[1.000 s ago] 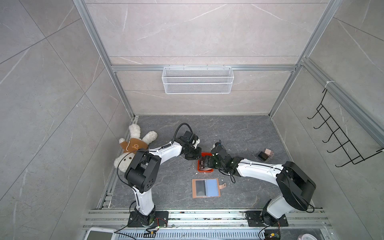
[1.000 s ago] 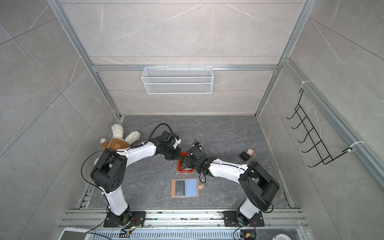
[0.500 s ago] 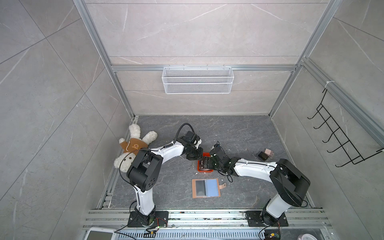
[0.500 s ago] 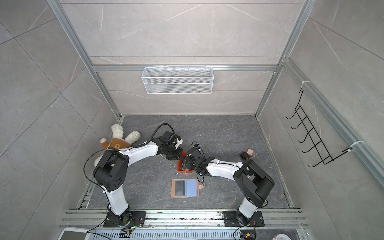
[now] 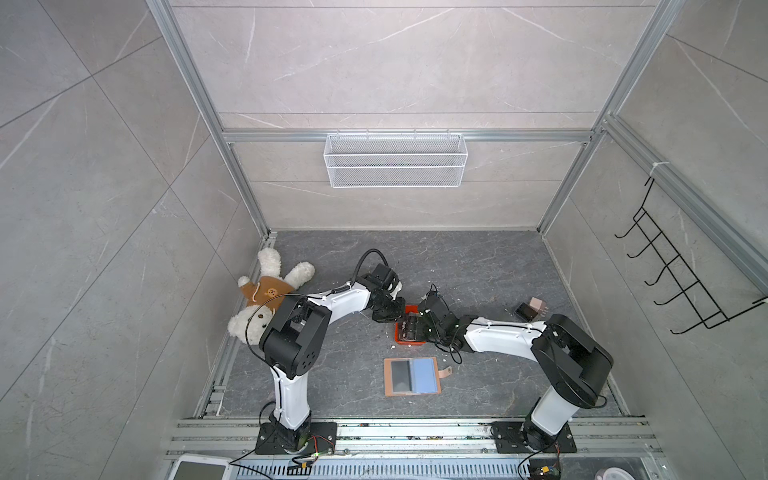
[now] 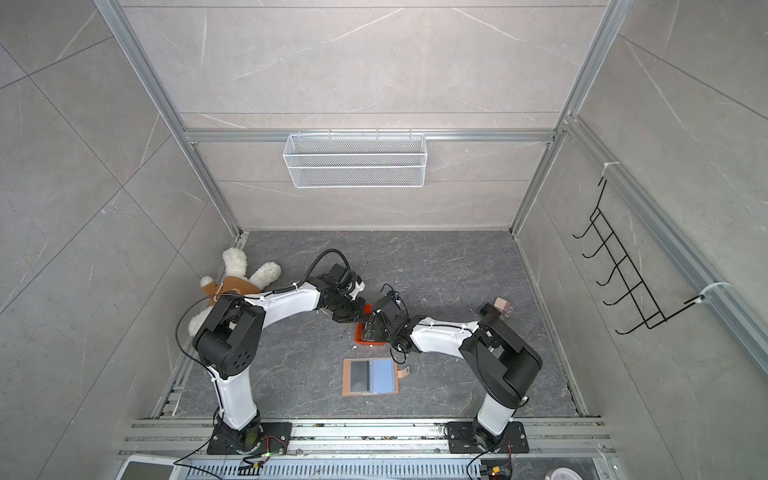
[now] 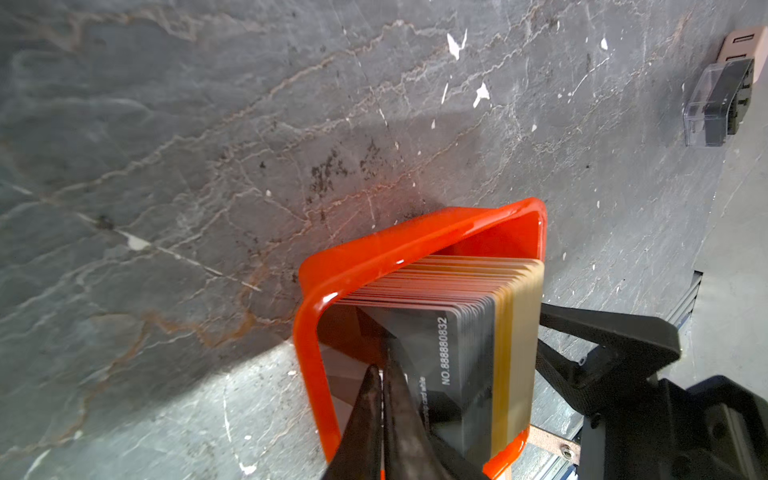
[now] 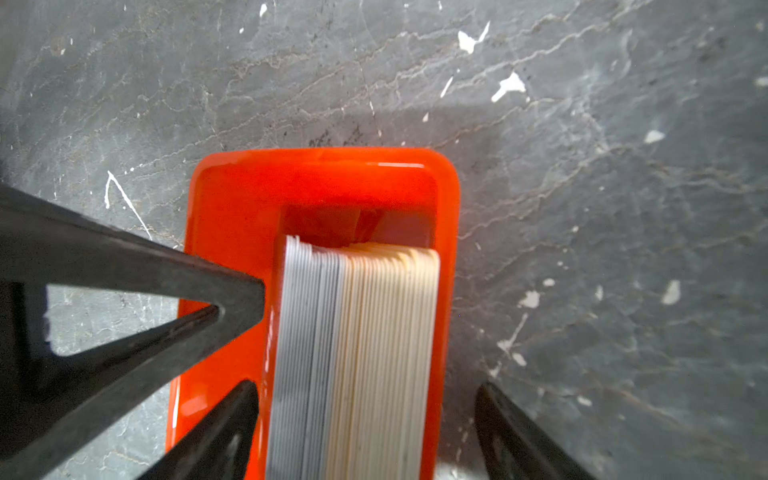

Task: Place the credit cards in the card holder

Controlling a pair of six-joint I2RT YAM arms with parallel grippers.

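**Desk:** Which step are you on?

**Me:** Picking a card, I'd say. My left gripper (image 7: 382, 374) is pinched shut. Its tips are down inside the orange tray (image 7: 374, 257), against the black face of the front card, and I see no card between them. My right gripper (image 8: 365, 388) is wide open astride the credit cards (image 8: 357, 353), clasping nothing.

**Desk:** What's in the tray?

**Me:** The whole pack, standing on edge, with grey-black cards on one side and tan on the other (packed tight, so parting one looks fiddly). In both top views the tray sits near centre frame, between my two wrists.

**Desk:** And the card holder?

**Me:** The card holder (image 5: 411, 376) lies open and flat at lower centre, just below the tray and apart from it. One sleeve looks dark and the other bluish. I can't tell whether a card is already in.

**Desk:** Next?

**Me:** I reckon I must peel one card off the pack and close on it alone. Then I lift it clear of the rim and bring it to a sleeve mouth.
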